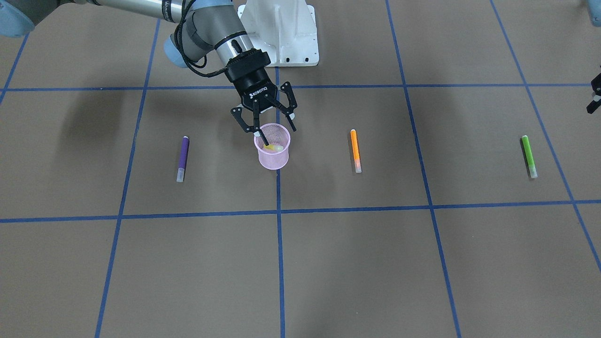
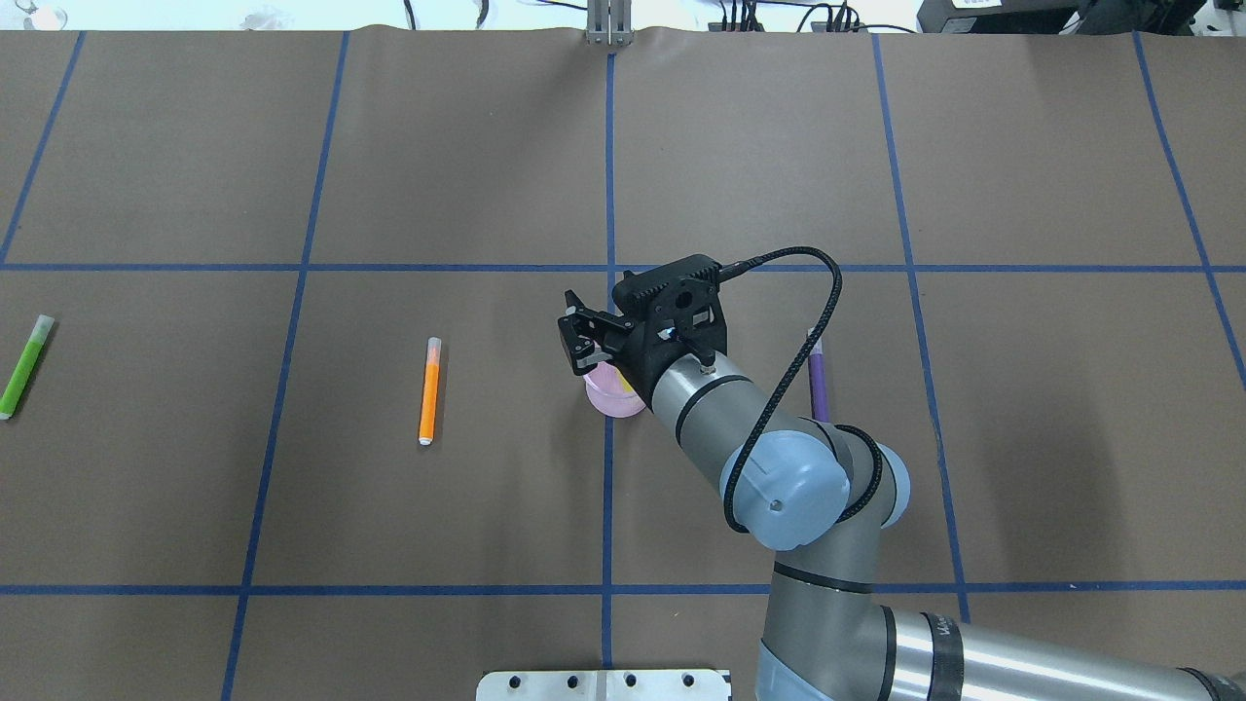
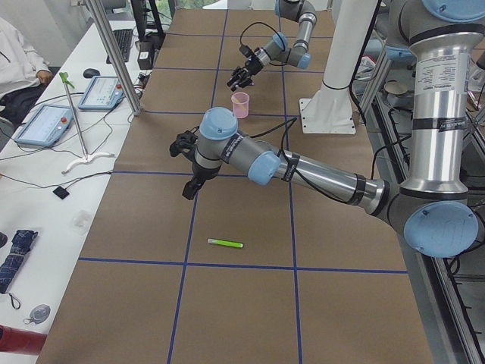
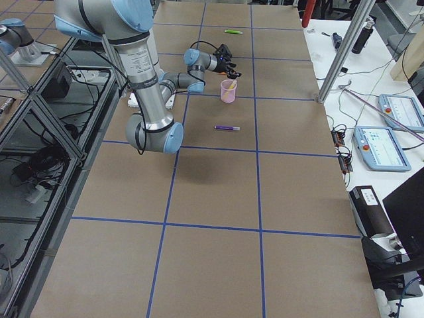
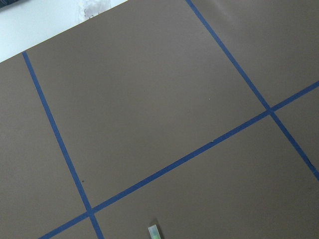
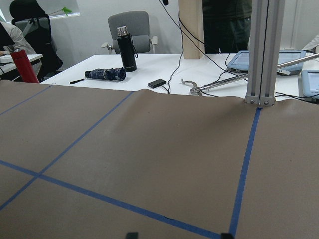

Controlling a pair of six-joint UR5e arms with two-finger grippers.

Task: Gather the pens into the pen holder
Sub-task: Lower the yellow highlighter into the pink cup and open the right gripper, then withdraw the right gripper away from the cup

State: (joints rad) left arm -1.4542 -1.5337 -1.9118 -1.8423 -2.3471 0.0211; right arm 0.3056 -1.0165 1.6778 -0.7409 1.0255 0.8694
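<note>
The right tool (image 1: 270,127) is held wide open directly above the pen holder (image 1: 274,160), with nothing gripped between its jaws. The yellow pen (image 1: 273,148) is seen inside the holder, apparently leaning on the wall, though the mesh blurs its pose. The drop is judged complete. The tool is best lifted straight up, so that the rim is not clipped and the cup is not tipped. The purple pen (image 1: 183,152) lies near on the bench (image 1: 328,263), and the orange pen (image 1: 355,150) lies on the other side. The green pen (image 1: 528,156) lies well apart, towards the left tool (image 1: 595,95), whose opening cannot be told.
</note>
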